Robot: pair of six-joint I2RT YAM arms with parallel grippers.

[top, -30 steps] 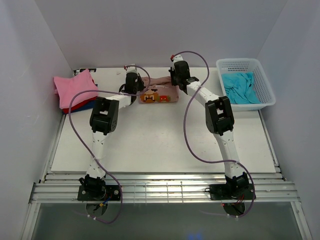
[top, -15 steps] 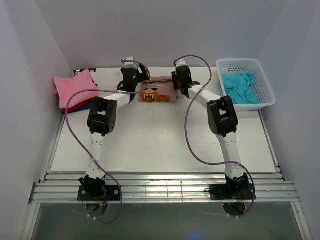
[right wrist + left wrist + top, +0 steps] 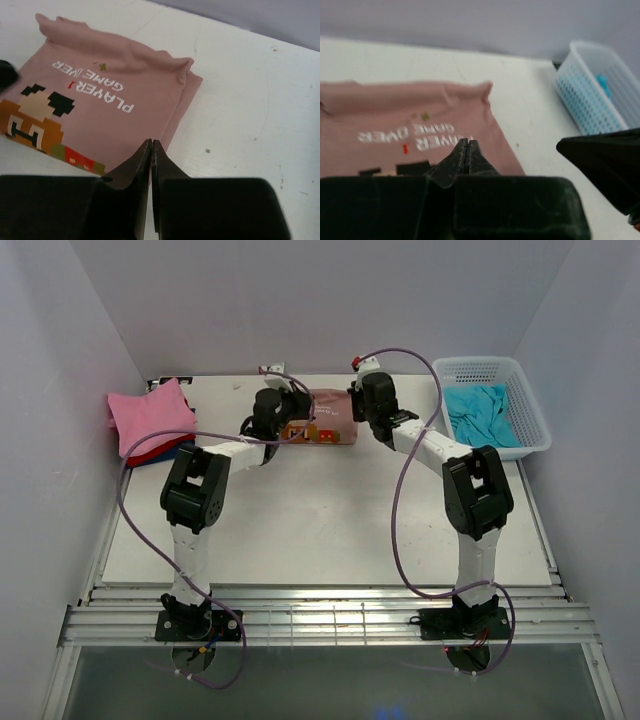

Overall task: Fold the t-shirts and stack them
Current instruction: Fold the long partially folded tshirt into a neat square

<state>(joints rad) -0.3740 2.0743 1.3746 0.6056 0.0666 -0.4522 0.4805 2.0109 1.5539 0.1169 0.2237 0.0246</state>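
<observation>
Going left to right from my remote seat: at the far left edge of the tabletop (image 3: 300,530) there's a stack of folded t-shirts, a bright pink t-shirt (image 3: 150,412) on top and a red one (image 3: 165,450) peeking out under it. Next comes the left gripper (image 3: 466,144), and its fingers are pressed tight together with nothing between them. It sits over the near left part of the dusty rose-brown t-shirt (image 3: 328,412); the tips are clear of the cloth. That shirt lies folded into a rectangle near the back of the tabletop, print side up, with a pixel-art face and the words "PLAYER 1 GAME OVER". The folded layers show along its right side in the right wrist view. The right gripper (image 3: 151,144) is also pinched completely closed and holds nothing, with its tips above the back part of the shirt's right edge. Further right, well apart from the shirt, the white lattice basket (image 3: 534,410) stands at the back right corner of the tabletop. Inside it is a turquoise t-shirt (image 3: 478,415), crumpled and unfolded, filling most of the bottom.
</observation>
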